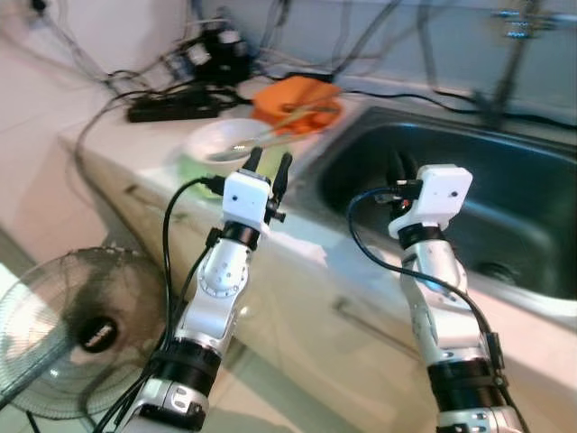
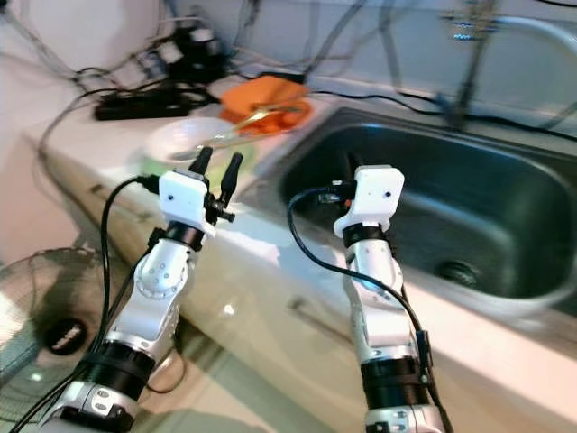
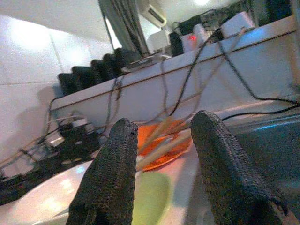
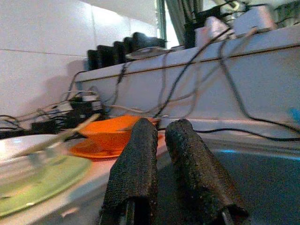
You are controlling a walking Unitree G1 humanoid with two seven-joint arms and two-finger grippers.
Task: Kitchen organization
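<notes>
Over the worktop's front edge, left gripper (image 1: 271,165) gapes empty near the white bowl (image 1: 219,142); right gripper (image 4: 164,154), nearly closed, empty, overhangs the sink (image 1: 505,189).

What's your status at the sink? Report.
Left end effector open, near the white bowl. Right end effector nearly shut, empty, over sink. Orange dish with chopsticks untouched.

Head eyes look down over the sink (image 1: 505,207); both wrist cameras sit low, facing the orange dish (image 3: 161,145).
</notes>
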